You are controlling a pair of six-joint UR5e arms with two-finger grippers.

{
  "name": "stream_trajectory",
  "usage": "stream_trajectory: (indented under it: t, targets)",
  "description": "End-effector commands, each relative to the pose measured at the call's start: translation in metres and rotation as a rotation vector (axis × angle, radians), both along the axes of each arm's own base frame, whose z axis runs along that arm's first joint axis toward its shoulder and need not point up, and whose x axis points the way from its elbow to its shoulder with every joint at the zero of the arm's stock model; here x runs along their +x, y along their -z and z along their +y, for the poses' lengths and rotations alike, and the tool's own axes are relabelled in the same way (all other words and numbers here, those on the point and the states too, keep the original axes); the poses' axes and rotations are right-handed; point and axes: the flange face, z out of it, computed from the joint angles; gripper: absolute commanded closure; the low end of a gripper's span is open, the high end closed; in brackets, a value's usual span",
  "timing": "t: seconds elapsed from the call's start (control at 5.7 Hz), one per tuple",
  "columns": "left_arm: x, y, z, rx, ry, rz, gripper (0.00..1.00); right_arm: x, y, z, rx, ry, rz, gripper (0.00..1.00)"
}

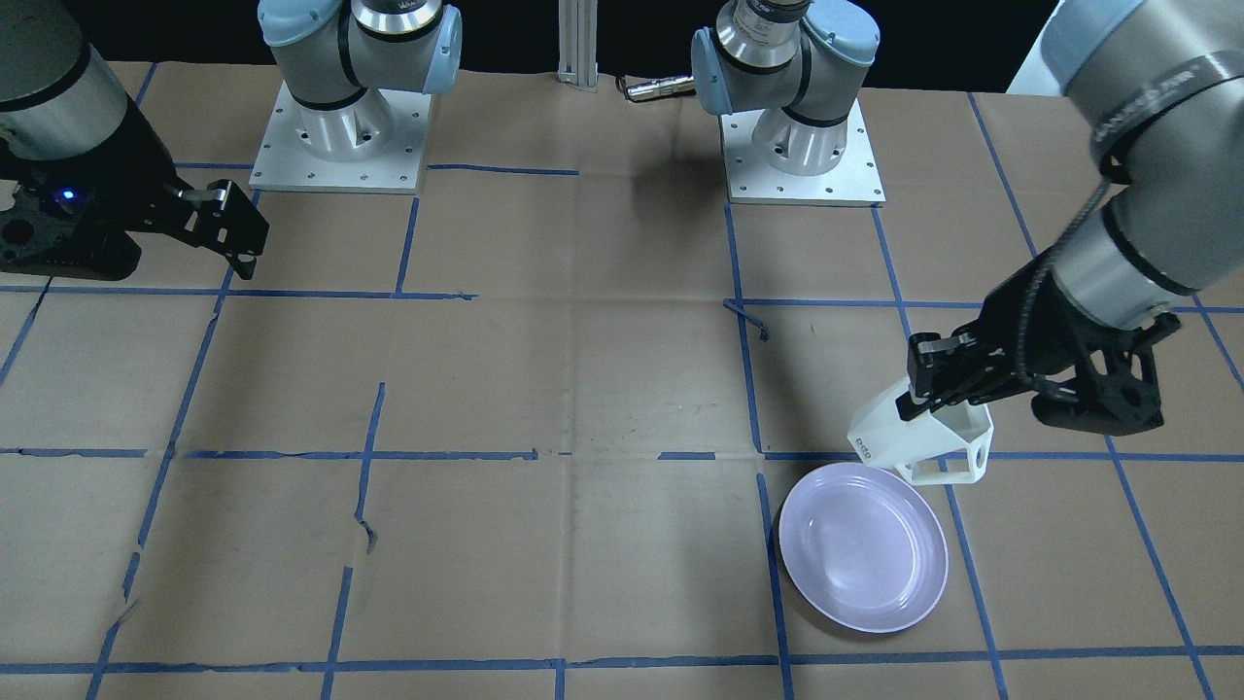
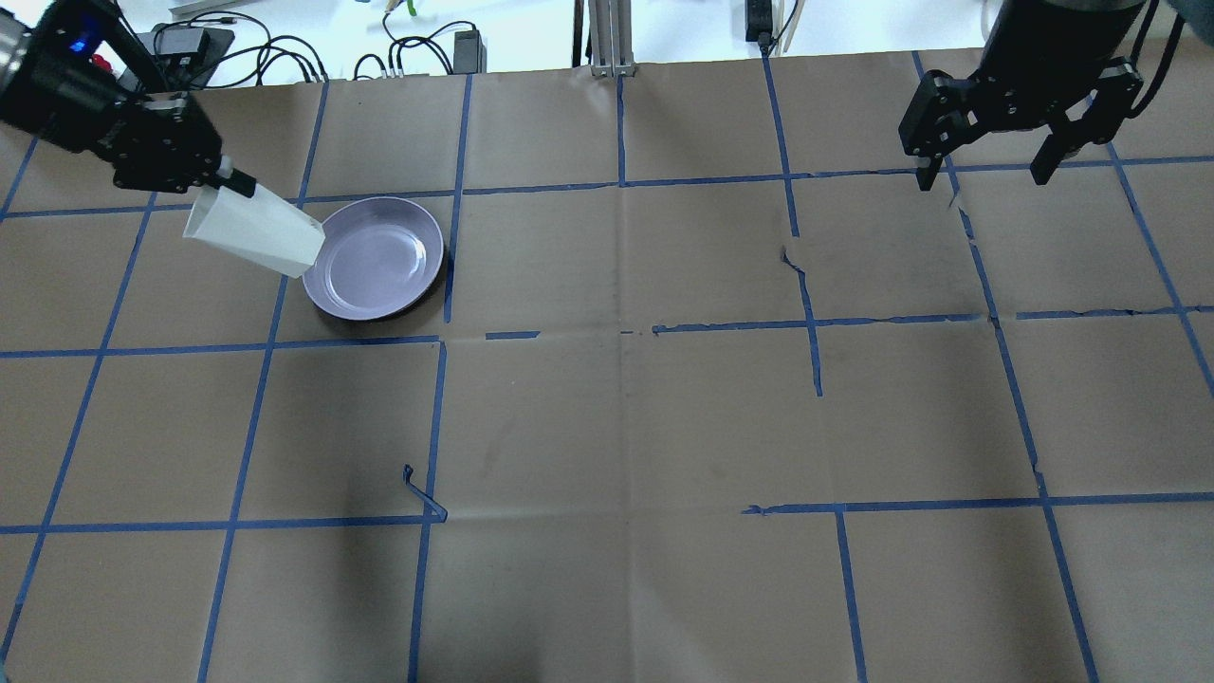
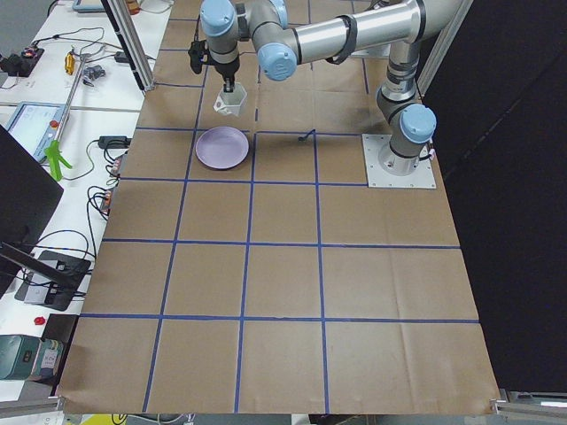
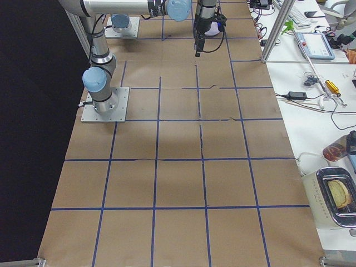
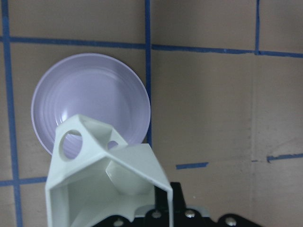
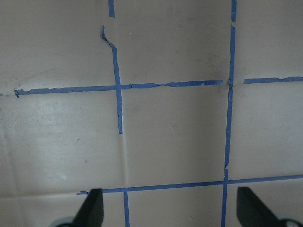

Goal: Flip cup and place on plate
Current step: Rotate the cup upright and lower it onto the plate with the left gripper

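My left claw [image 1: 915,397] grips the cup [image 1: 909,439] by its rim, tilted in the air, base toward the plate [image 1: 863,549]. My right claw [image 2: 983,176] hangs open, well apart.

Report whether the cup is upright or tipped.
Tipped: the left gripper holds the cup by its rim, its base slanting down toward the plate.

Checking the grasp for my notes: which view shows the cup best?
Exterior front-facing: the cup hangs tilted in the left gripper, handle and base logo visible. Left wrist crops it; overhead shows a plain side; exterior left, tiny.
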Motion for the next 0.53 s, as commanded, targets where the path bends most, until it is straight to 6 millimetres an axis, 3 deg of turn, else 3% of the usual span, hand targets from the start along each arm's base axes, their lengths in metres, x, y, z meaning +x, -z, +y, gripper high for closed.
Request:
stream_trajectory:
  t: [0.0, 0.35]
  targets:
    - [-0.042, 0.015, -0.051, -0.025, 0.1, -0.276, 1.0, 0.0, 0.0, 0.0, 0.0, 0.0, 0.0, 0.0]
    - [-0.042, 0.067, -0.061, 0.046, 0.172, -0.274, 1.0, 0.0, 0.0, 0.0, 0.0, 0.0, 0.0, 0.0]
